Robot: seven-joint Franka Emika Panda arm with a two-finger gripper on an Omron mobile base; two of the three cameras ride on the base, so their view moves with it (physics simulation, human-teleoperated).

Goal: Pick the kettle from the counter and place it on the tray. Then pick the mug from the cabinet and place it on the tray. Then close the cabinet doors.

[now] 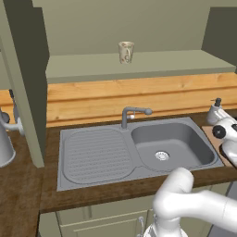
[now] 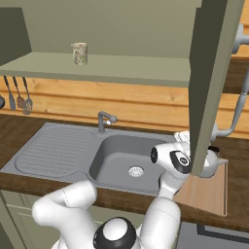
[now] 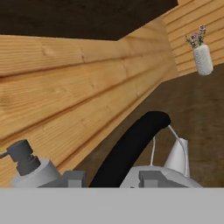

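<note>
Two finger tips of the gripper (image 3: 110,178) sit either side of the black handle of the kettle (image 3: 164,168), jaws part-closed around it. In the right base view the kettle (image 2: 210,163) sits over the tray (image 2: 206,192), at about four o'clock from the sink (image 2: 121,155). I'd lower straight, keep it level, and release only once it rests flat.

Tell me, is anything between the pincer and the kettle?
No. In the hand view the pincer sits right at the kettle, its tips on either side of the black handle. Nothing is between them.
</note>
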